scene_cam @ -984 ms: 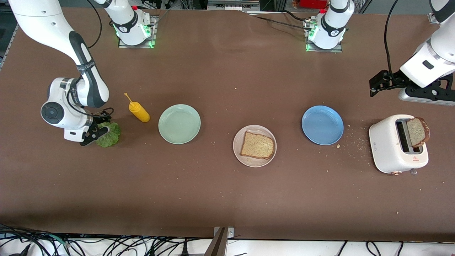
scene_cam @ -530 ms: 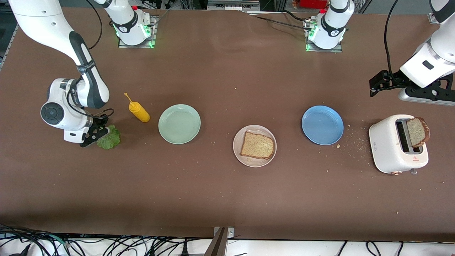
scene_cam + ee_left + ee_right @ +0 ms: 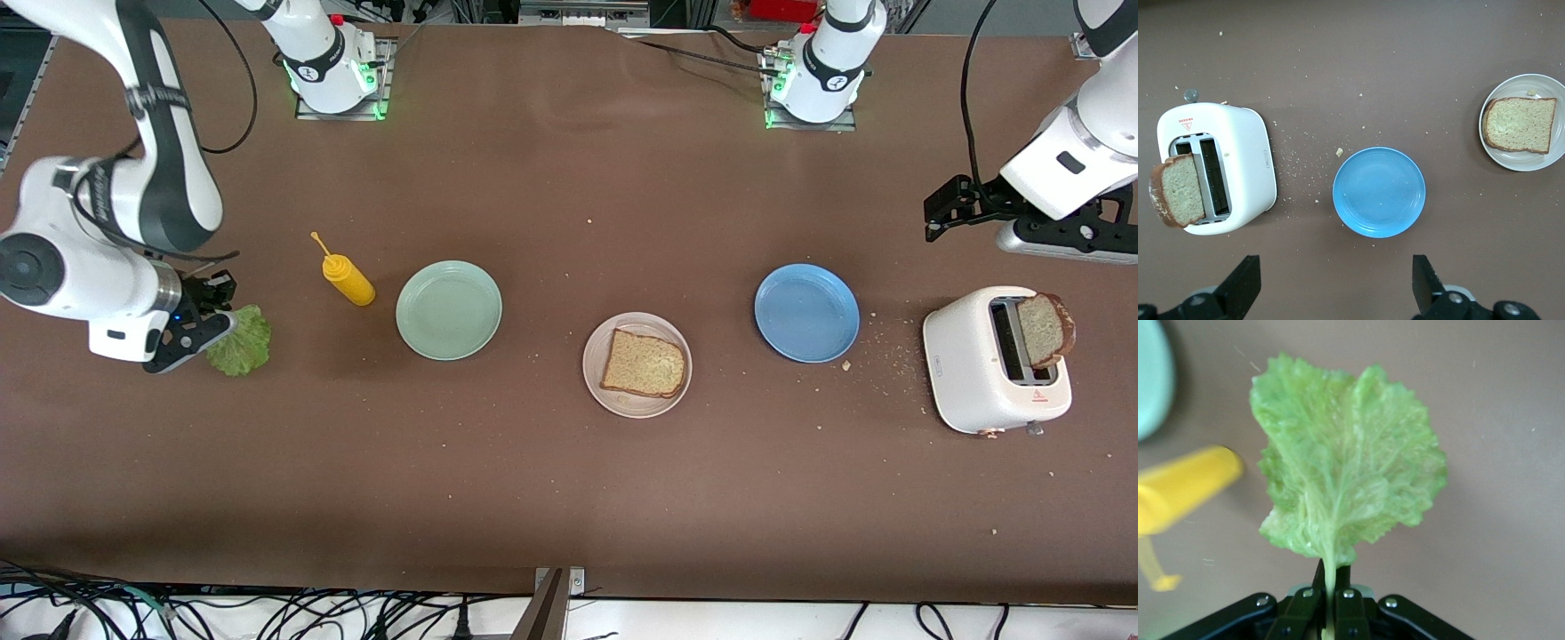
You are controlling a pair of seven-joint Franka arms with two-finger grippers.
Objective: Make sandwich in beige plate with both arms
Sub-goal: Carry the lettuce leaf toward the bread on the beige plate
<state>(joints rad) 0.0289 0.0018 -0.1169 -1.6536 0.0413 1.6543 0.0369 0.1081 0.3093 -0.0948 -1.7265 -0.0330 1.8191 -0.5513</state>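
Pinching lettuce leaf (image 3: pixel 238 341) stem, right end effector (image 3: pixel 197 336) over table, left end effector (image 3: pixel 1335 290) spread wide, empty, above blue plate (image 3: pixel 1379 192)

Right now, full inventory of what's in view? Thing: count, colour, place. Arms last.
beige plate: 1, pale beige, mid-table, nearest the front camera of the three plates
bread slice on the plate: 1, brown
bread slice in the toaster: 1, brown, sticking up from a slot
toaster: 1, white, at the left arm's end of the table
blue plate: 1, blue, between the beige plate and the toaster
mint green plate: 1, pale green, beside the mustard bottle
mustard bottle: 1, yellow, lying down
lettuce leaf: 1, green, pinched at its stem
crumbs: scattered, by the toaster
right gripper: black, shut on the lettuce leaf, at the right arm's end of the table
left gripper: black, open, waiting above the toaster end
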